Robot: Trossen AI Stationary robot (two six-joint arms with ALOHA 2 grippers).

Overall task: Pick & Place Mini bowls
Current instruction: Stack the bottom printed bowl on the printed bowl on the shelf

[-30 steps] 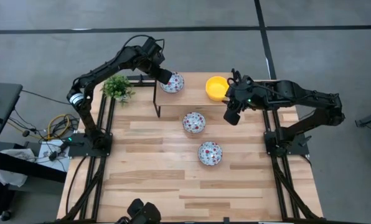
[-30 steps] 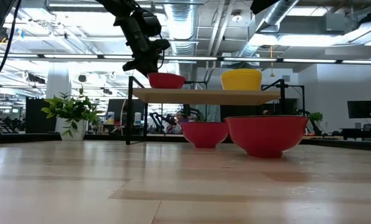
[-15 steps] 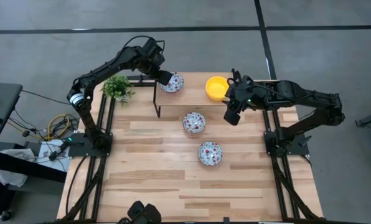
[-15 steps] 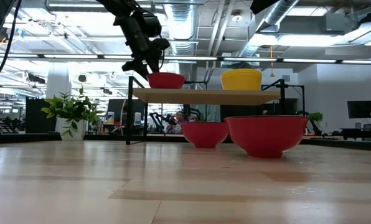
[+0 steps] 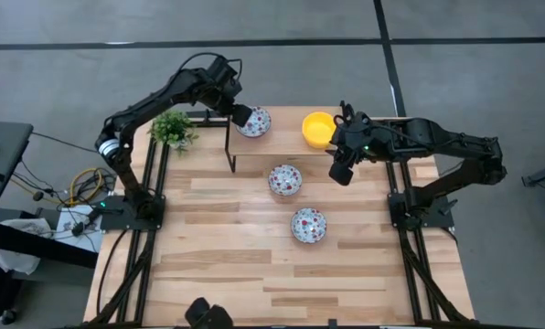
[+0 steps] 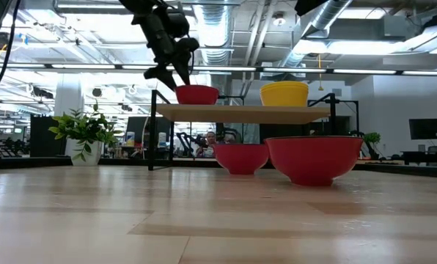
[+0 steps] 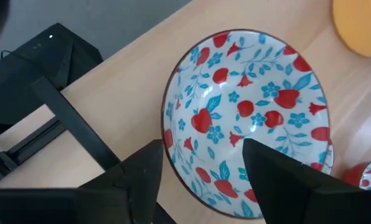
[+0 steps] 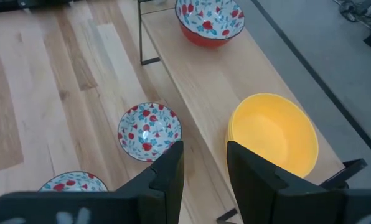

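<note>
A floral mini bowl [image 5: 257,122] stands on its base at the left end of a raised wooden shelf [image 5: 282,139]. A yellow mini bowl [image 5: 318,128] stands at the shelf's right end. My left gripper [image 7: 201,149] hovers open just over the floral bowl's left rim [image 7: 173,118], one finger outside the bowl and one over its inside, touching nothing. In the low view the left gripper [image 6: 171,73] is above and left of that bowl [image 6: 196,94]. My right gripper [image 5: 339,171] waits open near the shelf's right end, holding nothing.
Two more floral mini bowls [image 5: 285,180] [image 5: 309,225] sit on the table in front of the shelf. A small potted plant [image 5: 172,128] stands at the far left corner. The shelf's black frame leg [image 5: 229,151] is near my left arm. The near half of the table is bare wood.
My left gripper has opened and let go of the floral bowl, which stays on the shelf. It has risen a little from the bowl's rim.
</note>
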